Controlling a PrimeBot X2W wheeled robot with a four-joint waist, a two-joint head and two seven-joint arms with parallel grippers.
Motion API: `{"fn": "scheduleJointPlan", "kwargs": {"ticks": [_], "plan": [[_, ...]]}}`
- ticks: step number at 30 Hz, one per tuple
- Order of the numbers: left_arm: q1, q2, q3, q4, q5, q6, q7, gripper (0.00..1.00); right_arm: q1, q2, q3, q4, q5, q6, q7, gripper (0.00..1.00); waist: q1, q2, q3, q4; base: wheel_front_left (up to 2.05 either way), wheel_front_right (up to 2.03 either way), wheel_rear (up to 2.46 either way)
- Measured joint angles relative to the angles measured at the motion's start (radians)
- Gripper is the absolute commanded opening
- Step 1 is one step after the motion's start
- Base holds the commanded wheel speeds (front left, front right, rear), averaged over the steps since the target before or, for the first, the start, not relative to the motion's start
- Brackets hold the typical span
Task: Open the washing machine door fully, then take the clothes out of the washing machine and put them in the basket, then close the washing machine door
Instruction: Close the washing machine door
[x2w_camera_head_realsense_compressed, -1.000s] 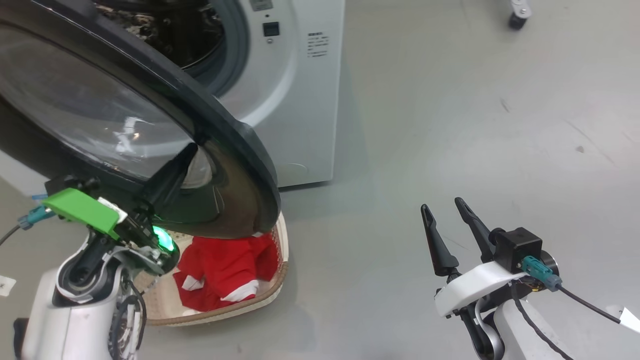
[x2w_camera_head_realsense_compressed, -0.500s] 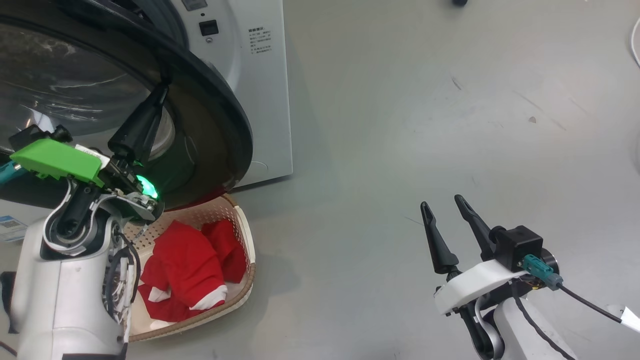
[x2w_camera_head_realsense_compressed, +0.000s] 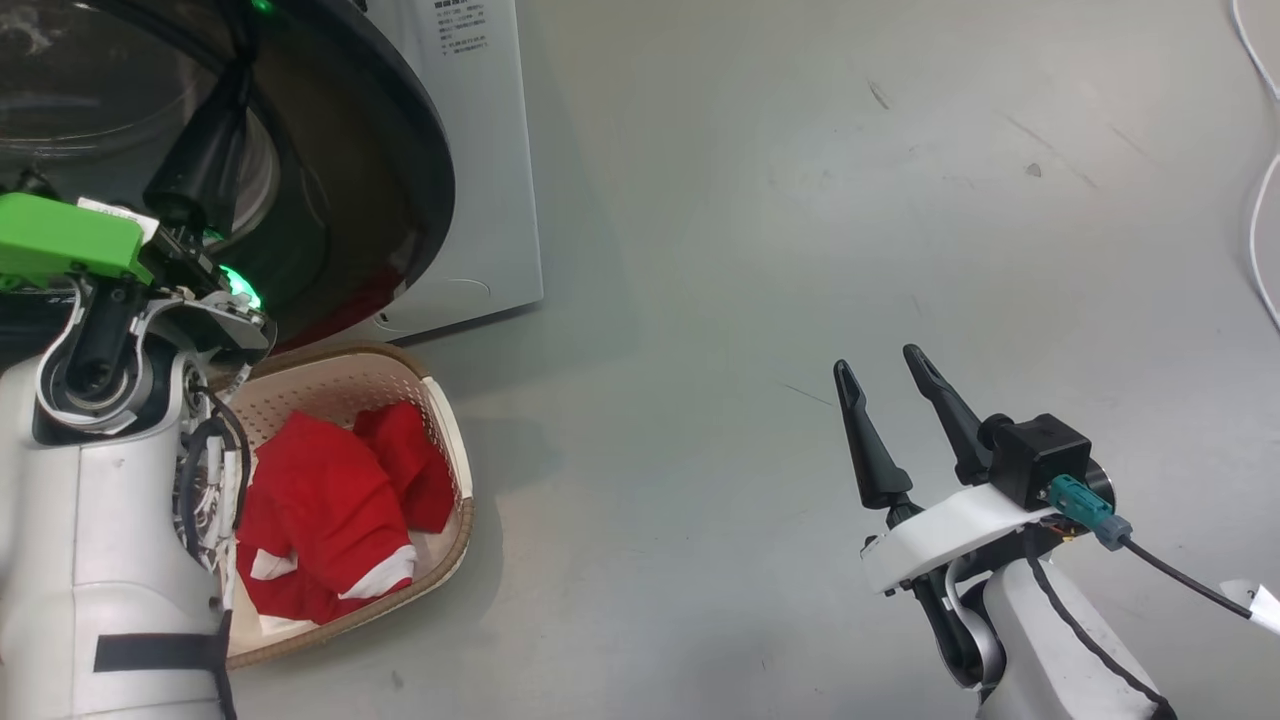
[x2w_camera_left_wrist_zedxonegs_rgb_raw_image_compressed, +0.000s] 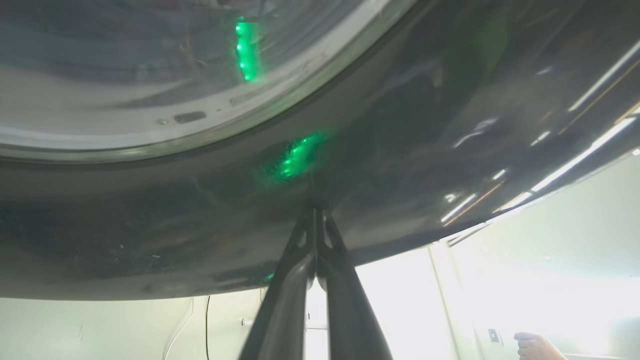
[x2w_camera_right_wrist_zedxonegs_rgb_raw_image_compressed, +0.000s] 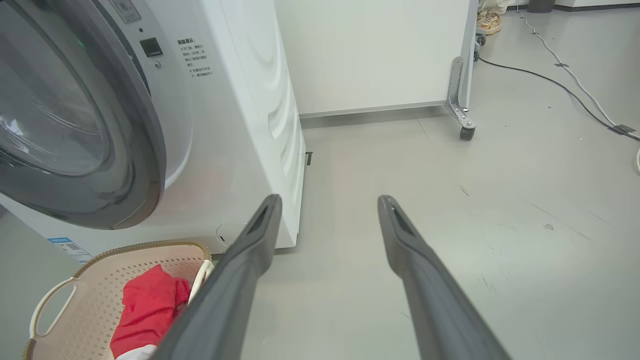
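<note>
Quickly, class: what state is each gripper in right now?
Left gripper: shut, empty, tips against the washing machine door.
Right gripper: open, holding nothing.

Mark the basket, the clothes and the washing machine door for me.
basket (x2w_camera_head_realsense_compressed: 340, 392): head view, bare perforated inner wall.
clothes (x2w_camera_head_realsense_compressed: 320, 500): head view, middle of the red fabric.
washing machine door (x2w_camera_head_realsense_compressed: 400, 180): head view, glossy black rim.

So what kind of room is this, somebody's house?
Probably a lab or workshop, not a home laundry room: the washing machine stands on a bare grey floor, near a white panel on a caster wheel, with cables trailing across the ground.
</note>
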Motion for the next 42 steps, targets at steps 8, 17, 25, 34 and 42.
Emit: {"fn": "scheduleJointPlan", "kwargs": {"ticks": [8, 17, 25, 34, 42], "plan": [[-0.044, 0.001, 0.014, 0.020, 0.026, 0.000, -0.034, 0.00, -0.012, 0.000, -0.014, -0.003, 0.000, -0.009, 0.000, 1.00, 0.0000, 0.0000, 0.027, -0.010, 0.00, 0.00, 0.00], [-0.046, -0.004, -0.009, 0.026, 0.030, 0.000, -0.025, 0.00, -0.013, 0.000, -0.040, -0.002, 0.000, -0.025, 0.000, 1.00, 0.0000, 0.0000, 0.019, 0.020, 0.00, 0.00, 0.00], [0.044, -0.009, -0.006, 0.002, 0.034, 0.000, -0.041, 0.00, -0.011, 0.000, -0.053, 0.000, -0.002, -0.025, 0.000, 1.00, 0.0000, 0.0000, -0.005, 0.069, 0.00, 0.00, 0.00], [0.145, -0.011, 0.016, -0.025, 0.033, 0.000, -0.069, 0.00, -0.008, 0.000, -0.058, 0.012, -0.004, -0.019, 0.000, 1.00, 0.0000, 0.0000, -0.036, 0.120, 0.00, 0.00, 0.00], [0.228, -0.012, 0.045, -0.086, 0.051, 0.000, -0.141, 1.00, 0.008, 0.000, -0.058, 0.019, -0.004, -0.015, 0.000, 1.00, 0.0000, 0.0000, -0.071, 0.155, 0.00, 0.00, 0.00]]}}
